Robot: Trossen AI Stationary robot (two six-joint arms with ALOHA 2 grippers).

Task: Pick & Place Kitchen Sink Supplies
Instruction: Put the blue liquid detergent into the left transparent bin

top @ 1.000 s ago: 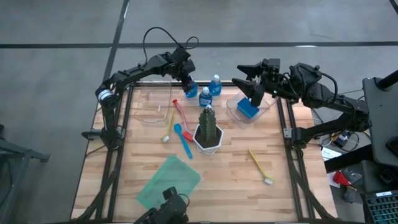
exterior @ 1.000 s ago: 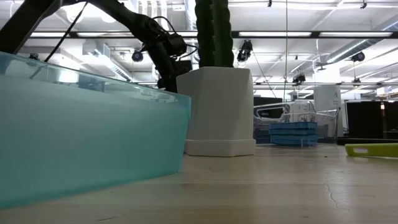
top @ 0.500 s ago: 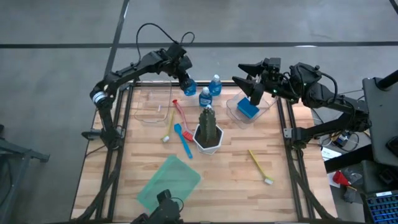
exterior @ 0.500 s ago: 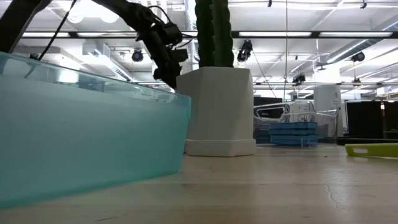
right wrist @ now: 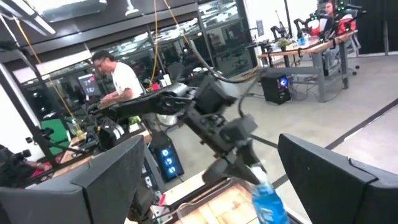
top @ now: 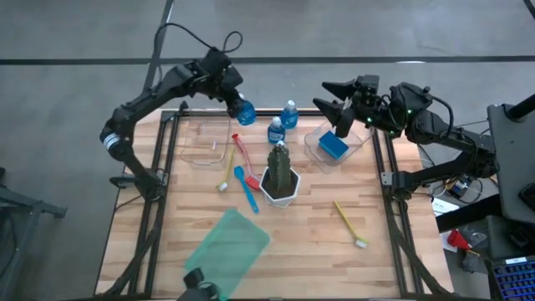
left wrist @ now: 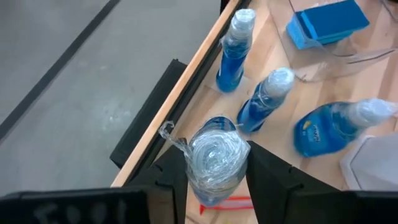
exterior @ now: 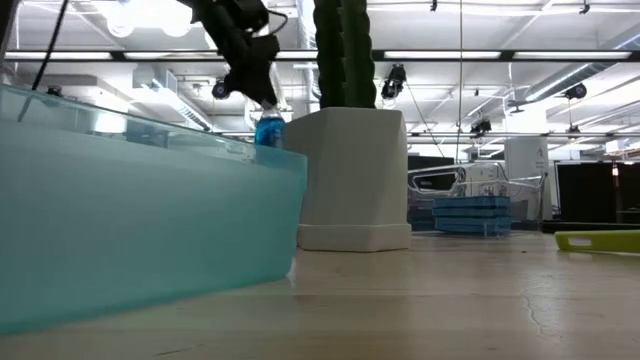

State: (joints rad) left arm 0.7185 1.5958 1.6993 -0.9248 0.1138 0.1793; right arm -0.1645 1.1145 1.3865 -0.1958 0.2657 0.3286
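Since a second ago, my left gripper (top: 242, 109) has lifted, pinching a bottle (left wrist: 214, 157) clear of the table (top: 292, 226); placement remains. My right gripper (top: 341, 107) waits, spread.

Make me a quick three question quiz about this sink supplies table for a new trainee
1. True or false: the left pincer is shut on a blue bottle.
2. What lies in the clear container below the right pincer? A) blue sponge B) red brush C) bottle
3. Fill in: the yellow brush lies apart on the table's ____ side.

Key:
1. True
2. A, the blue sponge
3. Right
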